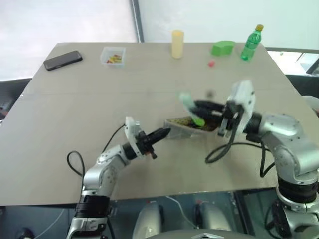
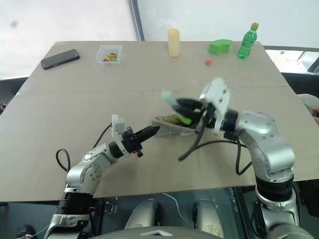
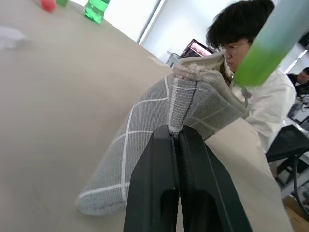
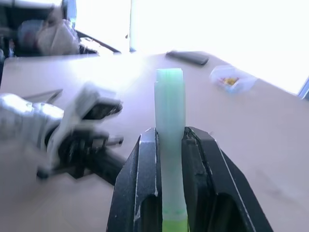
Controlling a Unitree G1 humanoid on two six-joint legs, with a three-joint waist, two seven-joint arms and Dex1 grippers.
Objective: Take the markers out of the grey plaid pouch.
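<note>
The grey plaid pouch (image 1: 185, 126) lies in the middle of the table, mouth up, showing its olive lining. My left gripper (image 1: 160, 133) is shut on the pouch's left end; the left wrist view shows the black fingers (image 3: 178, 183) pinching the fabric seam of the pouch (image 3: 145, 140). My right gripper (image 1: 202, 110) hangs above the pouch, shut on a lime green marker (image 1: 193, 110) that is lifted clear of the pouch opening. In the right wrist view the marker (image 4: 170, 130) stands between the two black fingers (image 4: 140, 188). Any other markers inside the pouch are hidden.
At the table's far edge are a black phone (image 1: 63, 60), a small clear box (image 1: 113, 56) with coloured bits, a yellow cylinder (image 1: 177, 44), a green block (image 1: 223, 48), a green bottle (image 1: 251, 44) and a small red piece (image 1: 211, 63). A person (image 3: 241, 43) sits beyond the table.
</note>
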